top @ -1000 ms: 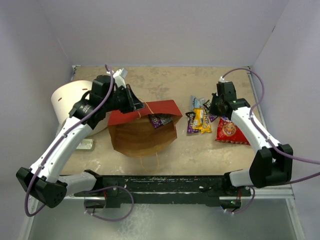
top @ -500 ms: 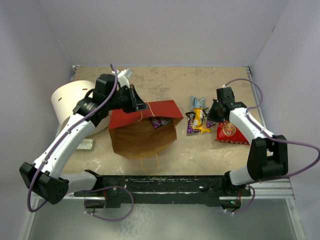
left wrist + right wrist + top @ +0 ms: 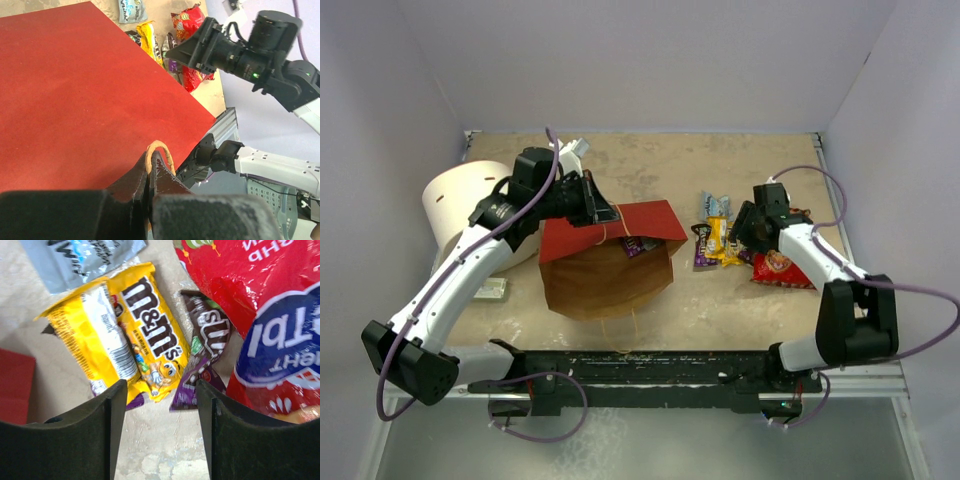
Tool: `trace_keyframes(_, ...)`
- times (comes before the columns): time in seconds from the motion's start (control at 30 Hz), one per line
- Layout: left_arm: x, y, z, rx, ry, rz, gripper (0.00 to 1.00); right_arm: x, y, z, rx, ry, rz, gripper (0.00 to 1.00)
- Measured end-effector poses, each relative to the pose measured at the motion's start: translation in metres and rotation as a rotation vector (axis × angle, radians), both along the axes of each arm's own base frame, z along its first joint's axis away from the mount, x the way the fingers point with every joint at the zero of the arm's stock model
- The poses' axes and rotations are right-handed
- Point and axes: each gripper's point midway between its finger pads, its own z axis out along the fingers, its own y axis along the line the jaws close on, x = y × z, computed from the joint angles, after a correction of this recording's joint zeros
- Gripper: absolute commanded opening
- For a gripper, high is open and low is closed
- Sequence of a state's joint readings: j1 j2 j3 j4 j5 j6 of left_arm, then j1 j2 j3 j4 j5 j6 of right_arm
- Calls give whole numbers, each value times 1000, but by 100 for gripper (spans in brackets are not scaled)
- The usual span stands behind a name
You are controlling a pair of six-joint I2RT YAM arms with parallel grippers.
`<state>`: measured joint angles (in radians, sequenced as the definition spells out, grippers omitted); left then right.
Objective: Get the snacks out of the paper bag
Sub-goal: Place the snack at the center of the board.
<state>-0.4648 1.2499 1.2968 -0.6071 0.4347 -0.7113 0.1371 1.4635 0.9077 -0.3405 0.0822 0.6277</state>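
Presently pinches the string handle [image 3: 159, 148] of the bag [image 3: 605, 275] in the left gripper [image 3: 150, 162], jaws pressed together on the cord. Holds the red panel up by that handle, with the brown interior open toward the top camera. Shows one purple pack [image 3: 638, 243] just inside the far rim. Hovers the right gripper [image 3: 159, 390] low over the snacks [image 3: 720, 240] on the table [image 3: 650, 170], right of the bag, jaws spread and gripping nothing. Frames two yellow packs [image 3: 150, 340] and a brown pack [image 3: 207, 335] between the fingers. Places the cookie bag [image 3: 280, 340] at the right, overlapping the brown pack, and a light-blue pack [image 3: 85, 255] beyond the yellow ones. Shows a white tub [image 3: 460, 205] left of the bag, with a small box [image 3: 492, 289] near it.
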Motion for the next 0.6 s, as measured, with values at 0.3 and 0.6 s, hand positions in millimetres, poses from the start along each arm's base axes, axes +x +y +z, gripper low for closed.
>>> trace_keyframes(0.3,2,-1,4,-18,-20,9,0,-5,18,92,16,-275,269,72)
trace_keyframes(0.6,6,-1,6,-29,-16,34,0,-20,84,155,172,-449,558,68)
